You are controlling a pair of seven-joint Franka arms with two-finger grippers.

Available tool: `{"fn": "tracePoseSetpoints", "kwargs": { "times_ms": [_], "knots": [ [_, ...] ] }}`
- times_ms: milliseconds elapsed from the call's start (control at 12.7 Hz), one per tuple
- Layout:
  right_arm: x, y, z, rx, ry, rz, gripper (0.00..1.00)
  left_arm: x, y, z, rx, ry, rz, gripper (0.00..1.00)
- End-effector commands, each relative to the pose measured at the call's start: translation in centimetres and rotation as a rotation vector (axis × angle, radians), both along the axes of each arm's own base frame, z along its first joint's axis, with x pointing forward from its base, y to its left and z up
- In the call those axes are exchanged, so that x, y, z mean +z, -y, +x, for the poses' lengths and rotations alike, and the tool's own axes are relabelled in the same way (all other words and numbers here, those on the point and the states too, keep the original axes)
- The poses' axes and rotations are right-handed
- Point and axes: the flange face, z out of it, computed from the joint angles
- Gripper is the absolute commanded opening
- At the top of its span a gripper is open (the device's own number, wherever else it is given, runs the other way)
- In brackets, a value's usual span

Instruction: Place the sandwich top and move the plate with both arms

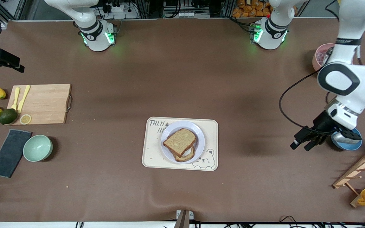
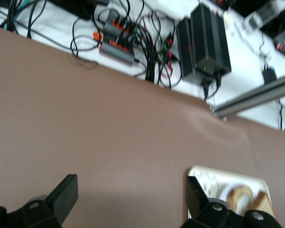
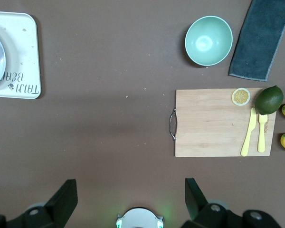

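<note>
While both sets of jaws stand wide and empty, I see the left gripper (image 1: 303, 141) hanging over bare table toward the left arm's end; the right gripper (image 3: 128, 197) waits high over its base; the sandwich top (image 1: 180, 142) sits on the plate (image 1: 200, 139), inside the tray (image 1: 150, 155) rim, with open brown table all around.

the table (image 1: 182, 79) had a matt brown covering; the cutting board (image 1: 44, 103) at centre left looked wooden, the plate (image 1: 200, 139) glossy.

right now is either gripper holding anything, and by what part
Nothing is held. The left gripper hangs open over bare table beside the blue bowl; the right gripper is open, high over the table. The sandwich top lies on the plate.
</note>
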Motion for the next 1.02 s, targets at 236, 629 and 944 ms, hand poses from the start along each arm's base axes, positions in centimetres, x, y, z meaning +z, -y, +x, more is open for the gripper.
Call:
{"fn": "tracePoseSetpoints", "kwargs": {
  "times_ms": [236, 629, 944],
  "knots": [
    [-0.1, -0.2, -0.1, 0.000, -0.007, -0.012, 1.00, 11.2, -1.3, -2.1, -0.112, -0.274, 0.289, 1.00],
    [-0.1, -0.2, -0.1, -0.002, -0.006, -0.012, 1.00, 22.3, 3.2, -4.5, -0.100, -0.408, 0.539, 1.00],
    [-0.1, -0.2, -0.1, -0.002, -0.004, -0.012, 1.00, 26.7, 5.6, -7.3, -0.155, -0.477, 0.543, 1.00]
  ]
}}
